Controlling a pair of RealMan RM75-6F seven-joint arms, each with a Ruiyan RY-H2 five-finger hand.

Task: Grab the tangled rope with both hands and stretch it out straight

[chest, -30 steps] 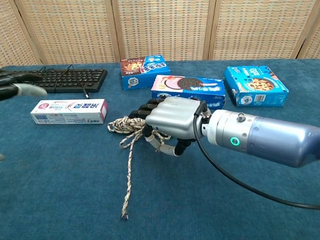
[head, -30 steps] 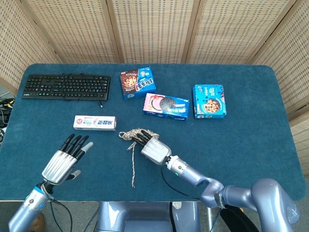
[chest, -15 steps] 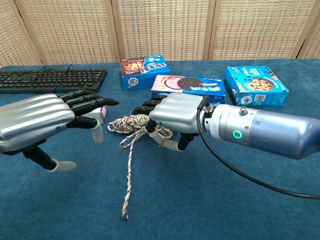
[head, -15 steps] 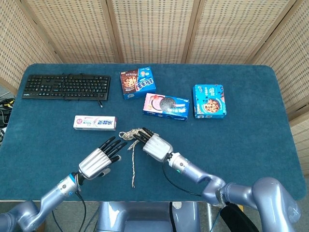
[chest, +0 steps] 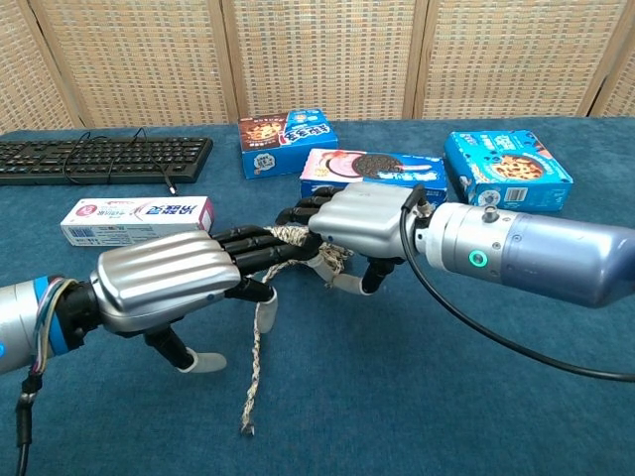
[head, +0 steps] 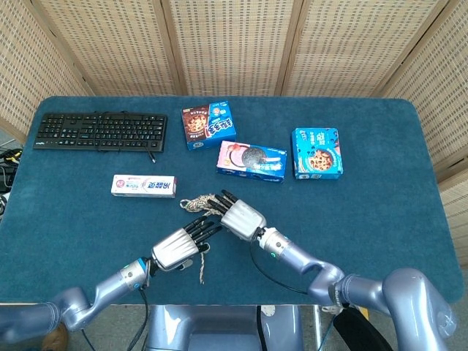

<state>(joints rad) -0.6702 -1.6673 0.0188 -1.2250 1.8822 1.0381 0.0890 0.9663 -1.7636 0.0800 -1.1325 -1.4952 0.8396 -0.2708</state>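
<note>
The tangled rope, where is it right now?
In the head view the rope lies on the table's near centre, between the left hand and right hand, to the right of the toothpaste box and a little nearer.

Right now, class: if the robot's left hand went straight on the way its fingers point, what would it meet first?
The left hand would probably meet the knotted bundle of the beige braided rope first, right at its fingertips; the right hand sits just behind that.
</note>
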